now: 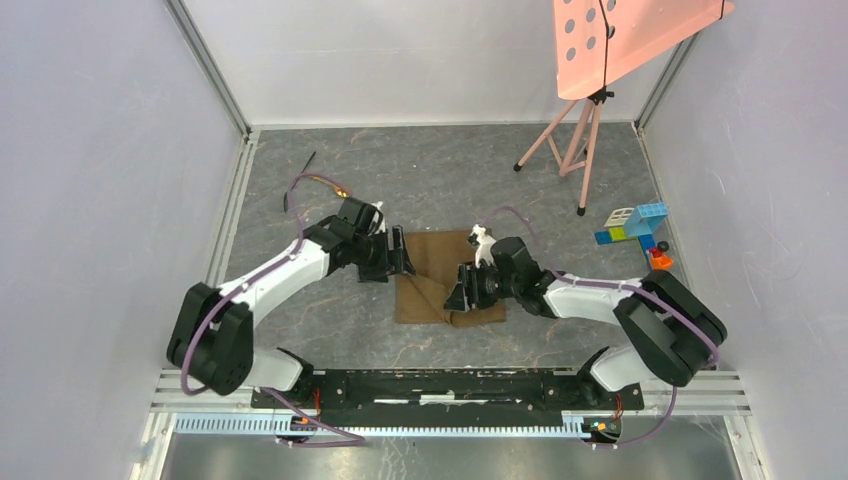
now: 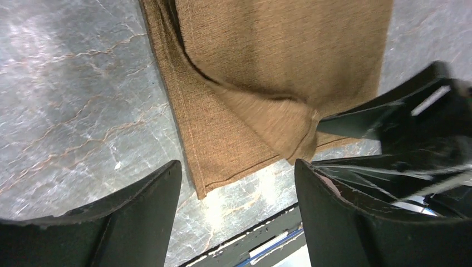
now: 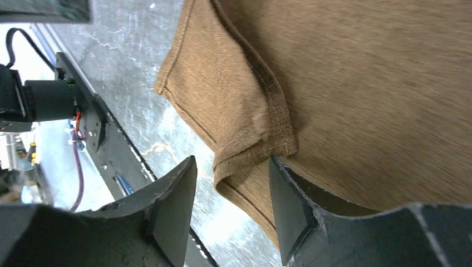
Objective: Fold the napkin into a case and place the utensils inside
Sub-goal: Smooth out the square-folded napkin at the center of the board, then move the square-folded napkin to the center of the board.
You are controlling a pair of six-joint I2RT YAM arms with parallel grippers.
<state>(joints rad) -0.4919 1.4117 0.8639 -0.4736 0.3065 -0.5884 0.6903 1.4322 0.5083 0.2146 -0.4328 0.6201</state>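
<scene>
napkin (image 1: 430, 290): mid-table, partly folded; case-folding in hand. left gripper (image 1: 402, 263): spread above left edge, nothing held. right gripper (image 1: 463, 293): parted astride raised fold, not yet clamped. next: fold to be pinched, carried across.

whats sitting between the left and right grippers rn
The brown napkin, partly folded, lies between the left gripper and the right gripper; the top view shows it.

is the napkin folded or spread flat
Partly folded: the napkin shows overlapping layers, a diagonal fold edge across it, and a doubled flap at its near edge in both wrist views.
</scene>
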